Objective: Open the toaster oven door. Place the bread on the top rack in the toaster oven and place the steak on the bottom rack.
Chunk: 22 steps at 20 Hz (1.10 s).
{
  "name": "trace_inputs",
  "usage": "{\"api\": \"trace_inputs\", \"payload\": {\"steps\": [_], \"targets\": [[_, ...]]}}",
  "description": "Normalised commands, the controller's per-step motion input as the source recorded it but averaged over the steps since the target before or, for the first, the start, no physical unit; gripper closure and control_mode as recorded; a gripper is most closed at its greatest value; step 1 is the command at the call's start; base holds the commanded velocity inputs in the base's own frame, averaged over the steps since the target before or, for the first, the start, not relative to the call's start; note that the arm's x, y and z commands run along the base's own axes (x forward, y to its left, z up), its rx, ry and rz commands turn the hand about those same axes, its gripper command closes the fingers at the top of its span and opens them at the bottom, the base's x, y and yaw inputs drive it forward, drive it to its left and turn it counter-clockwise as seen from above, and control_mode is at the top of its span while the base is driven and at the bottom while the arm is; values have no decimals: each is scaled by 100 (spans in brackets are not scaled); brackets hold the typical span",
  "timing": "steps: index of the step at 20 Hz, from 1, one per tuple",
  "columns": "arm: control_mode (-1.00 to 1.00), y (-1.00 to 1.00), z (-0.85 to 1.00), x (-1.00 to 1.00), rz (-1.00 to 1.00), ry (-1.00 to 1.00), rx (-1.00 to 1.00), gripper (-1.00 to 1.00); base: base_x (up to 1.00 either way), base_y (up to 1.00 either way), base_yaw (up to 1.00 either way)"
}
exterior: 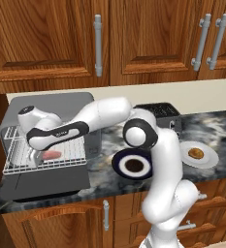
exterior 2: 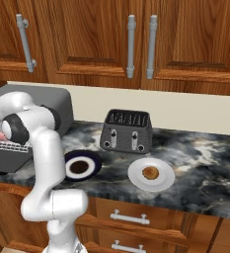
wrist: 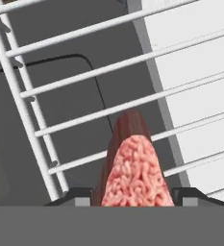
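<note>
1 steak sits between the gripper fingertips.

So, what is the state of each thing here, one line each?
toaster oven door: open, folded down
steak: on the pulled-out rack, between the end effector fingers
bread: on its white plate
dark bowl: upright on counter

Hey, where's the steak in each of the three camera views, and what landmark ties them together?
Left base view: steak at left, lying on a pulled-out wire rack, beside the gripper.
Right base view: a pink sliver at the far left edge, behind the arm.
Hand view: bottom centre, between the fingertips.
Shared landmark: the white wire rack under it.
</note>
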Motion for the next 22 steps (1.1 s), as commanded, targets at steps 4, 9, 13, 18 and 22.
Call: {"api": "trace_inputs", "payload": {"steps": [4, 9, 13, 18, 22], "targets": [[-100, 12, -40, 0, 21, 0, -8, 100, 0, 0, 0], [-100, 0, -45, 0, 20, 0, -5, 100, 0, 0, 0], [-100, 0, -40, 0, 18, 0, -1, -100, 0, 0, 0], [-100, -8, -20, -8, 15, -1, 0, -100, 0, 0, 0], [-100, -16, -8, -15, 13, -3, 0, -100, 0, 0, 0]]}}
